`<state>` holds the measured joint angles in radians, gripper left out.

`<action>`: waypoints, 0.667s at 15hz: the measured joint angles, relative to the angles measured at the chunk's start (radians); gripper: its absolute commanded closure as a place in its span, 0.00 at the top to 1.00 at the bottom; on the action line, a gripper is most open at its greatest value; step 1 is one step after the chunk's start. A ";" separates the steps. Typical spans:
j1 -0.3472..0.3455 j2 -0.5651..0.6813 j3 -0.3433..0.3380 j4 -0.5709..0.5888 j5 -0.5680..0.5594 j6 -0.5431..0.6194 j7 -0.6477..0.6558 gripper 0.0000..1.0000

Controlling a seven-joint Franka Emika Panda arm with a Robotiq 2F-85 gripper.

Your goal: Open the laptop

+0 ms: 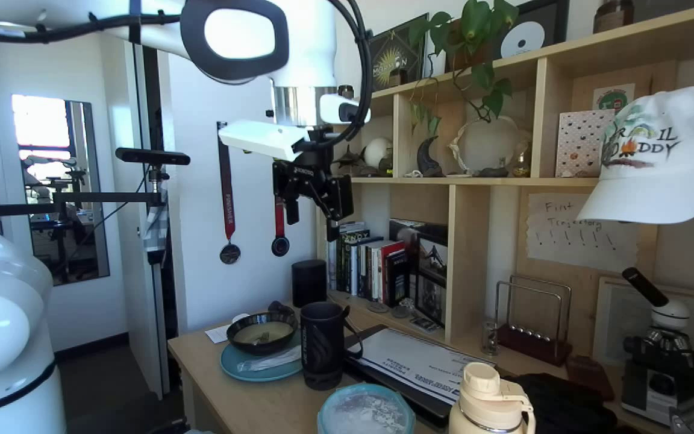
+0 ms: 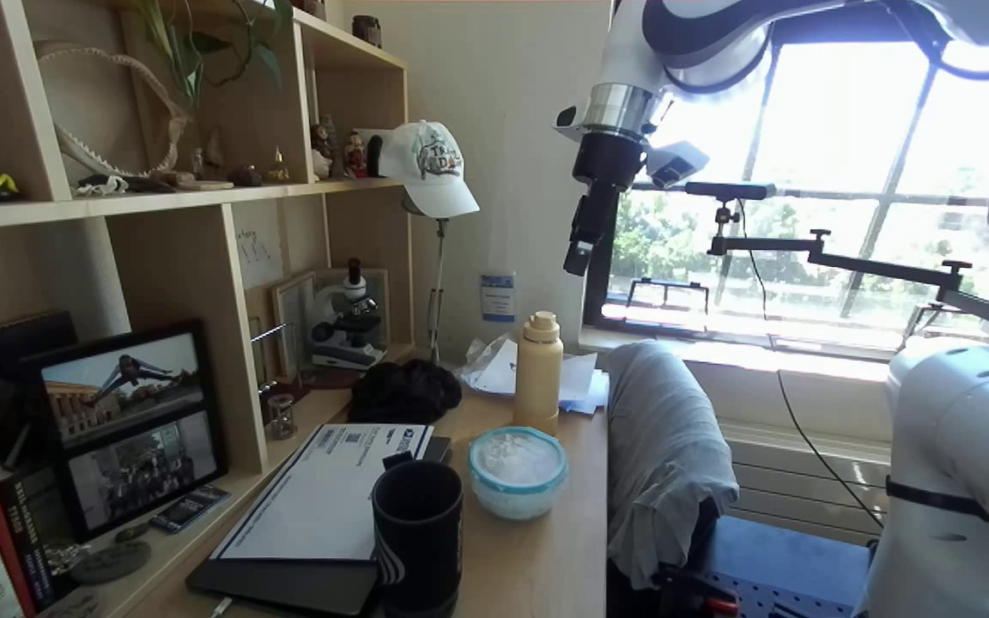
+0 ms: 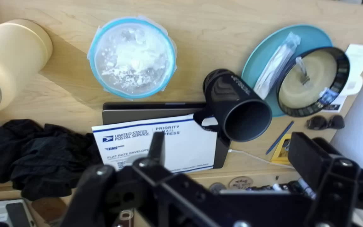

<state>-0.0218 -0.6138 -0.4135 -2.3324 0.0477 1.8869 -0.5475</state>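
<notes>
The laptop is closed and lies flat on the desk, a dark grey slab in an exterior view [image 2: 288, 585], in an exterior view [image 1: 426, 402] and in the wrist view [image 3: 137, 116]. A white mailing envelope [image 3: 181, 145] lies on it and covers most of its lid. The dark mug [image 3: 232, 101] stands upright by one long edge and hides part of the laptop. My gripper [image 1: 315, 222] is open and empty, high above the desk. In the wrist view its fingers [image 3: 228, 142] are wide apart, one overlapping the envelope.
A lidded tub [image 3: 133, 58] and a cream bottle [image 3: 14, 60] stand near the laptop. A blue plate [image 3: 263, 60] with a dark bowl [image 3: 314, 82] is beyond the mug. Black cloth [image 3: 43, 157] lies beside the laptop. A white cable [image 3: 257, 158] runs to it. Shelves [image 1: 470, 265] line the back.
</notes>
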 measured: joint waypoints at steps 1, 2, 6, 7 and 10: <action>-0.010 0.016 -0.003 -0.016 0.028 0.057 0.023 1.00; -0.019 0.034 -0.006 -0.034 0.058 0.115 0.043 1.00; -0.038 0.128 -0.029 -0.104 0.208 0.349 0.085 1.00; -0.039 0.154 -0.034 -0.119 0.255 0.410 0.087 1.00; -0.032 0.234 -0.037 -0.157 0.420 0.593 0.087 1.00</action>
<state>-0.0533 -0.3800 -0.4501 -2.4890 0.4675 2.4797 -0.4605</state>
